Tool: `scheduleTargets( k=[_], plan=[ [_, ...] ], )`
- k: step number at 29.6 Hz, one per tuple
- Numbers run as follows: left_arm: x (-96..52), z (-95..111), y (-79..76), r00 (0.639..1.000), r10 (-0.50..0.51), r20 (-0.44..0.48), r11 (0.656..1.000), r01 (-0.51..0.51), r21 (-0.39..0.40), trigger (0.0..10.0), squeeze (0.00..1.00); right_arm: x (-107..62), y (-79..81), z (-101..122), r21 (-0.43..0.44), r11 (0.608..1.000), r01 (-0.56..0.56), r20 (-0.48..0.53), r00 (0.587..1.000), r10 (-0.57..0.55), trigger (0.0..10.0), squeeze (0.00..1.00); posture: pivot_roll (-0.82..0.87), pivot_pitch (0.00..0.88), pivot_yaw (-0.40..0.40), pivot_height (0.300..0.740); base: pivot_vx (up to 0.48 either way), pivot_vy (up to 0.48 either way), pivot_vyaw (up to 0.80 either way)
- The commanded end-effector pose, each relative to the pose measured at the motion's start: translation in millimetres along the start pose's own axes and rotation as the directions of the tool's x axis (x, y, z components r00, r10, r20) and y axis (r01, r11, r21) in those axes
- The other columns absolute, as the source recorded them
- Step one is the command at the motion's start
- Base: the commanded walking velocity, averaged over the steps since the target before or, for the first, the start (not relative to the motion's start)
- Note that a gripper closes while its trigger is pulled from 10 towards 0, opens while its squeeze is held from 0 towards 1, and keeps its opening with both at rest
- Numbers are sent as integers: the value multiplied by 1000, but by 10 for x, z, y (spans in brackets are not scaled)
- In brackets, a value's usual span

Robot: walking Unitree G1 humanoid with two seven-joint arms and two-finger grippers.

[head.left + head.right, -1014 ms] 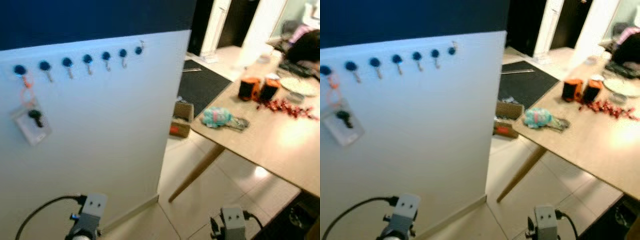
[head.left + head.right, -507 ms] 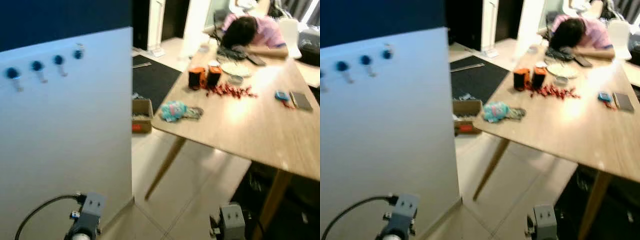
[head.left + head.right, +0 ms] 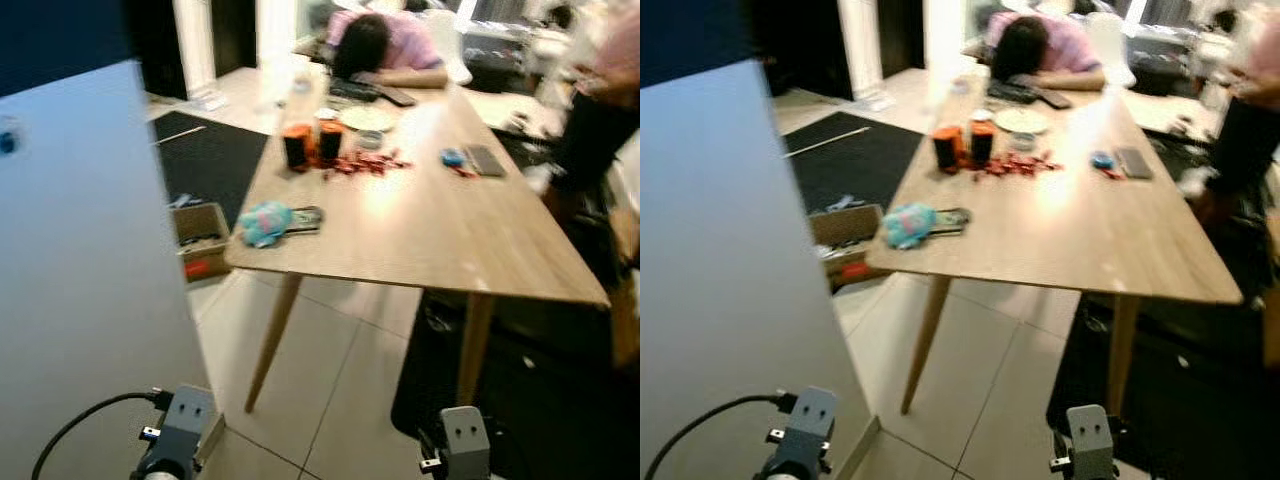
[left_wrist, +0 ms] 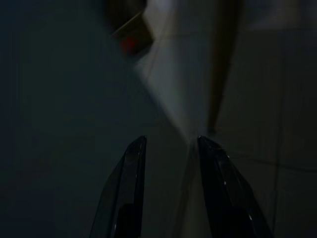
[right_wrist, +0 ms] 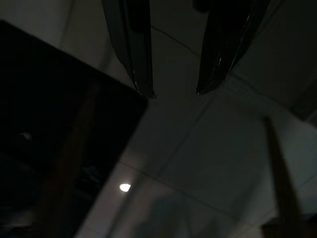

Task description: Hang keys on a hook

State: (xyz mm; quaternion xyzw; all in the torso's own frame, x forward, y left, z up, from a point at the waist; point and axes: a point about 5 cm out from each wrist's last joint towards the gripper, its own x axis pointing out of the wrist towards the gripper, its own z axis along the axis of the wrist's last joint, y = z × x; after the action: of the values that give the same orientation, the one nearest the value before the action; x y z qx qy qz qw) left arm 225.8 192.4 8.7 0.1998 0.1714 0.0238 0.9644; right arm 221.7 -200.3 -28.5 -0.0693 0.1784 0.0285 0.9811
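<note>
A white wall panel (image 3: 80,260) stands at the left, with one blue hook (image 3: 5,140) showing at its edge. On the wooden table (image 3: 430,240), near the front left corner, lies a fluffy turquoise keychain (image 3: 263,222) with a dark metal bunch (image 3: 305,218) beside it; blur hides whether these are keys. Both arms hang low, their wrists at the bottom of the eye views. My left gripper (image 4: 171,141) is open above the tiled floor beside the panel. My right gripper (image 5: 174,93) is open over floor tiles and a dark mat, holding nothing.
A person (image 3: 385,50) rests their head on the table's far end, and another person (image 3: 600,110) stands at the right. Two orange-black cups (image 3: 310,145), red trinkets (image 3: 365,163) and a plate (image 3: 368,118) sit on the table. A cardboard box (image 3: 200,240) and black rug (image 3: 210,150) lie beyond the panel.
The camera has swung to the right: the row of hooks and the hanging key pouch slid out at the left, and the table now sits in the middle. Both arms still hang.
</note>
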Motion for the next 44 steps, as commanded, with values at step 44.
scheduleTargets(
  k=[44],
  plan=[
    [-197, 1962, 381, 809, 46, 586, 977, 86, -195, 10000, 0, 65, 245, 1429, -108, 986, -124, 570, 805, 163, 10000, 0, 67, 124, -16, 740, 0, 0, -278]
  ],
)
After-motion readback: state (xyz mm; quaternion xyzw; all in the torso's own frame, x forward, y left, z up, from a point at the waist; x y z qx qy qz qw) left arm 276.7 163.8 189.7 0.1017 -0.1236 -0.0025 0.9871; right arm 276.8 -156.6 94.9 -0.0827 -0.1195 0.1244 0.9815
